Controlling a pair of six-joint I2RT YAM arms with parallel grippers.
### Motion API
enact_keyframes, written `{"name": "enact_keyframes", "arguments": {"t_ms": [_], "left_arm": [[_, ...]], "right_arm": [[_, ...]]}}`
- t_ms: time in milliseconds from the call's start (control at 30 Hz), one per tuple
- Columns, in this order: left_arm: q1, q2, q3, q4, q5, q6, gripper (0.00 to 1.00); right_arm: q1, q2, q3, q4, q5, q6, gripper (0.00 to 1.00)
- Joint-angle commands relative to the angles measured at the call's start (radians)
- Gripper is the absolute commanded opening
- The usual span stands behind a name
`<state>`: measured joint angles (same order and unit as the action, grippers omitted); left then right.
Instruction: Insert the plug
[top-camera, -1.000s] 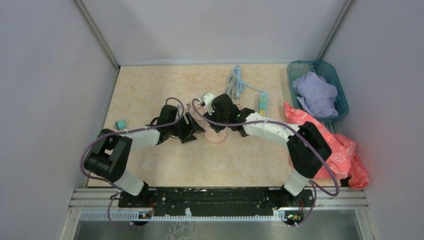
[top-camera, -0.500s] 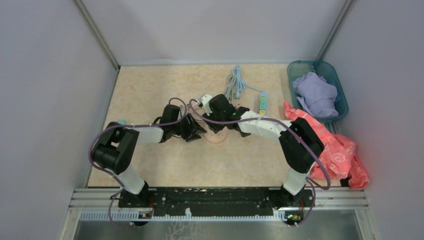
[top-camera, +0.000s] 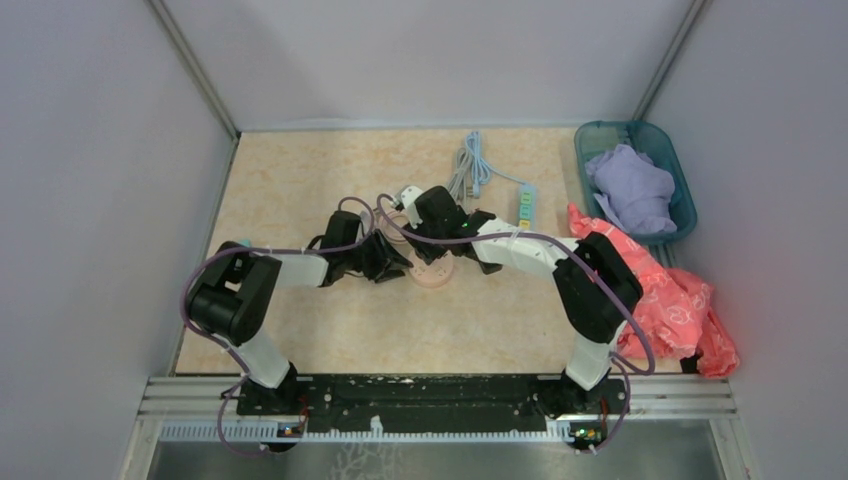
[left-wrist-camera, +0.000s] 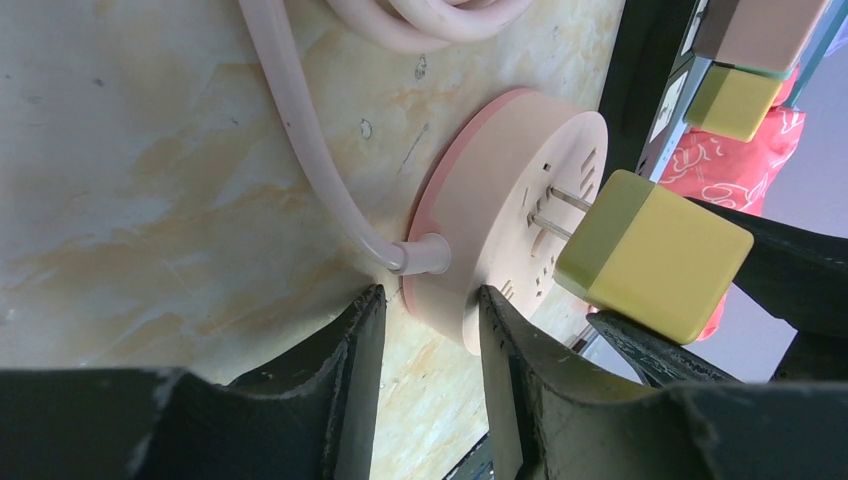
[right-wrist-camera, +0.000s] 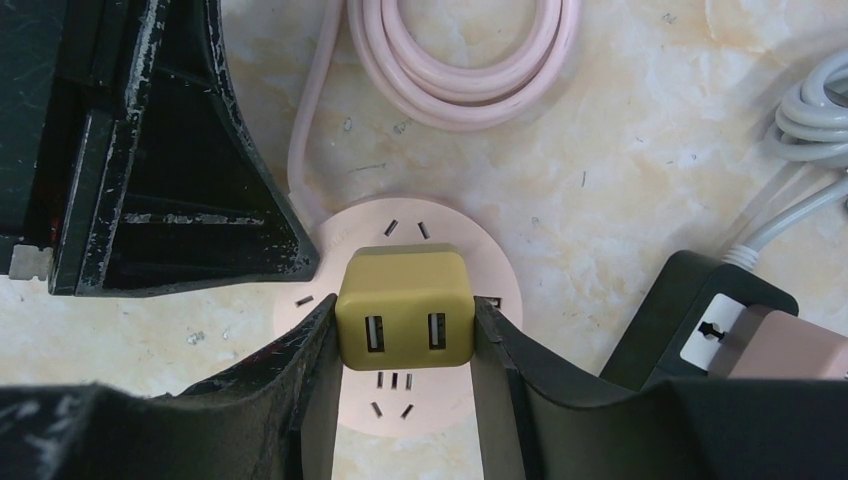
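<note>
A round pink socket (right-wrist-camera: 440, 395) lies flat on the table, its pink cable (right-wrist-camera: 460, 60) coiled behind it. My right gripper (right-wrist-camera: 403, 320) is shut on a yellow-green plug (right-wrist-camera: 403, 310) with two USB ports, held over the socket's face. In the left wrist view the plug (left-wrist-camera: 650, 255) stands off the socket (left-wrist-camera: 490, 200), and its two prongs reach the slots. My left gripper (left-wrist-camera: 430, 300) straddles the socket's near rim beside the cable outlet. Its jaws are narrow, with a sliver of table showing between one finger and the rim. From above, both grippers meet at the socket (top-camera: 432, 275).
A black power strip (right-wrist-camera: 700, 310) with a pinkish adapter lies right of the socket. Behind it are a strip with coloured blocks (top-camera: 524, 205) and a grey cable bundle (top-camera: 472, 165). A teal basket (top-camera: 683, 190) of purple cloth and a red cloth (top-camera: 680, 300) lie at the right.
My left gripper has moved in to the socket's rim and its jaws have narrowed. The right gripper has shifted slightly left with the plug.
</note>
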<state>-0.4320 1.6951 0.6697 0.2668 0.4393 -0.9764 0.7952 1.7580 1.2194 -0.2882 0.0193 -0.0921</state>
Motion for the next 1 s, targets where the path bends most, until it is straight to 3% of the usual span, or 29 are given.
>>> {"name": "enact_keyframes", "arguments": {"t_ms": [0,967], "left_arm": [[-0.006,0.024,-0.027,-0.005,-0.014,0.007,0.44],[-0.010,0.020,-0.036,-0.006,-0.030,0.008,0.43]], "right_arm": [[-0.003,0.010,0.054,-0.005,0.013,0.019,0.00],[0.022,0.142,0.042,-0.109,0.116,0.022,0.00]]}}
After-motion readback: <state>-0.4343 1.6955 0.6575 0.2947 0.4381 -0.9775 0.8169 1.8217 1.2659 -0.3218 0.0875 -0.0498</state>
